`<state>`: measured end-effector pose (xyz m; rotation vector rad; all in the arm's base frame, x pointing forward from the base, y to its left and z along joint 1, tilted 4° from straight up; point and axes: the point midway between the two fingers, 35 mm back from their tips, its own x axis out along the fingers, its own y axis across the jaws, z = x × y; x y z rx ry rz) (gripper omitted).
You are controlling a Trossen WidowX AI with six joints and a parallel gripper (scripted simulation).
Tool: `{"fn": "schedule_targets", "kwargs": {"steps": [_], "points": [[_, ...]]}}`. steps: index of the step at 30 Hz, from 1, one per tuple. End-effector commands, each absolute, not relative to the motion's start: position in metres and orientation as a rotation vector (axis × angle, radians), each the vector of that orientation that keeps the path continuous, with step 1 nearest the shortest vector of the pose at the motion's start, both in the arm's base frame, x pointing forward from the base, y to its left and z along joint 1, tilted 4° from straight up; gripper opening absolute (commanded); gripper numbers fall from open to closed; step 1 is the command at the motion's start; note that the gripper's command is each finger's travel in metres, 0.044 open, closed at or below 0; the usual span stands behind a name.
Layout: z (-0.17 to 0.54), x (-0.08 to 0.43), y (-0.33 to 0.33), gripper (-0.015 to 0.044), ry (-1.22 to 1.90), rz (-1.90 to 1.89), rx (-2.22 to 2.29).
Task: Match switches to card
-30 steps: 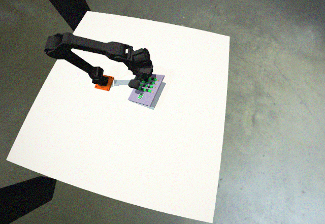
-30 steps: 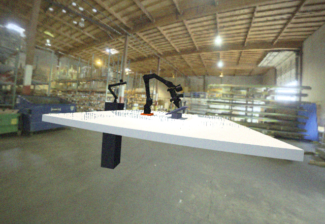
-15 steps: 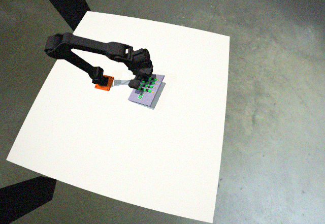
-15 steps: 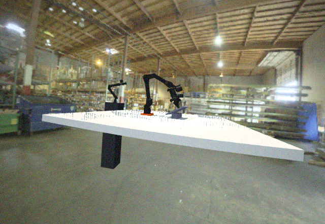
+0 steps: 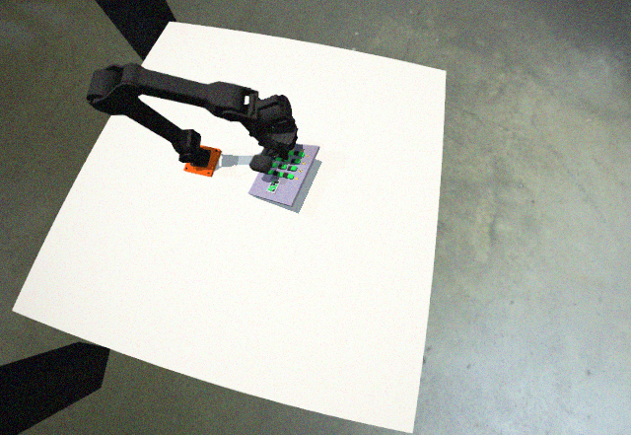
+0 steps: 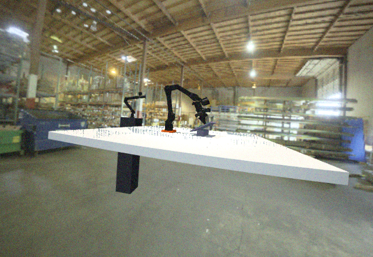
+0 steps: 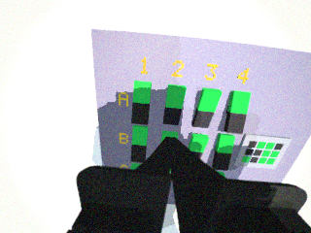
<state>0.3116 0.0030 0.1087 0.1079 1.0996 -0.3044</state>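
Comparing views: from the wrist we read the panel's yellow marks, columns 1 to 4 and rows A and B, and the squares of the card; from the top both are too small for us to read.
Top view: we see the whole arm bent over from its orange base to the panel, which sits on the white table.
Exterior view: we see the panel tilted, its far edge raised, with the gripper just above it; the switches do not show there.
Gripper: the gripper is fully closed and holds nothing, its two dark fingers pressed together into one wedge.
Contact: the tip lies over the second switch of row B; whether it touches, we cannot tell.
Switches beyond the tip: row A stands clear ahead of the gripper, four switches each green on the far half and dark grey on the near half.
Switches beside the tip: row B shows one switch to the left and two to the right.
Card: it lies to the right of the tip, just beside the last switch of row B.
Row below B: mostly hidden under the gripper body.
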Motion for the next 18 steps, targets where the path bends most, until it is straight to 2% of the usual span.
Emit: {"fn": "schedule_targets", "kwargs": {"steps": [1, 18], "points": [[0.1077, 0.3118, 0.0034, 0.0000, 1.101, -0.299, 0.106], [0.1057, 0.3128, 0.0029, 0.0000, 1.101, -0.299, 0.106]]}}
